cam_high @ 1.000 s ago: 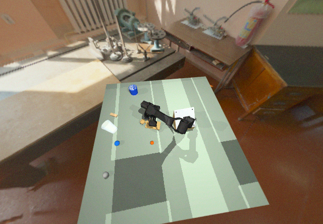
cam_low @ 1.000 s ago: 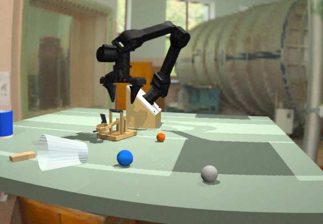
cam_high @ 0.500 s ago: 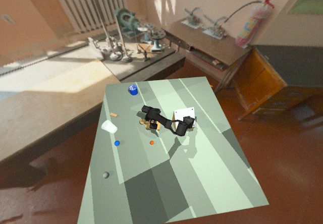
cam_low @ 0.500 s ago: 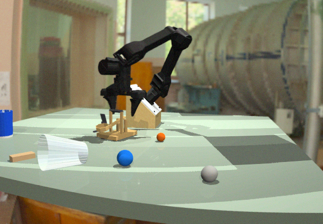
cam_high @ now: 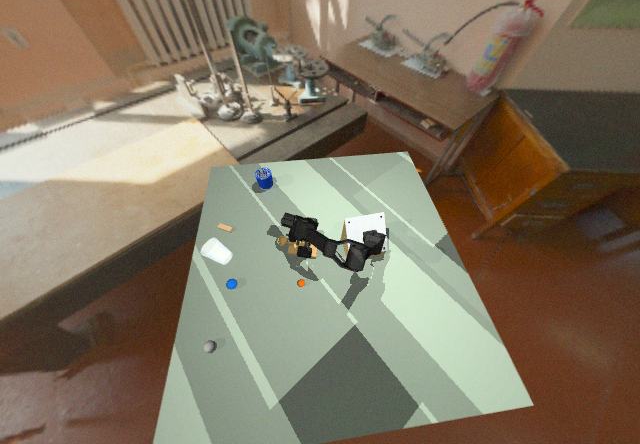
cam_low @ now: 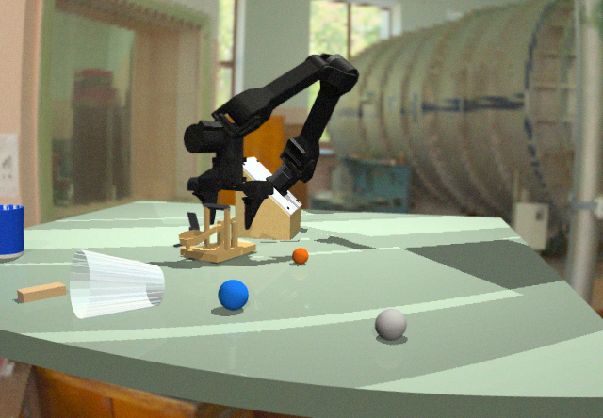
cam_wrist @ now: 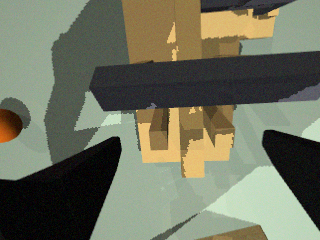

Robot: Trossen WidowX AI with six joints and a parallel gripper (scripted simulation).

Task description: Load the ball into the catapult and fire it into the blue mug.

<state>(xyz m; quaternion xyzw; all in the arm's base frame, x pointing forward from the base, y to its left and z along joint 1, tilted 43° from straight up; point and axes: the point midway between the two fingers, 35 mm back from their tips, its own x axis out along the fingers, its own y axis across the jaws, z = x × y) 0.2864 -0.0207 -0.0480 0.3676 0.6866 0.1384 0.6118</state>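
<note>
Wide-open, empty jaws point down around the wooden catapult on the table; the blue mug stands at far left from above.

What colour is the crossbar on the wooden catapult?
Dark grey, clearest in the wrist view.

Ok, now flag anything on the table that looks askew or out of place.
The translucent cup lies on its side, beside the wooden block. That looks odd, since the blue mug stands upright. I see no spill.
</note>
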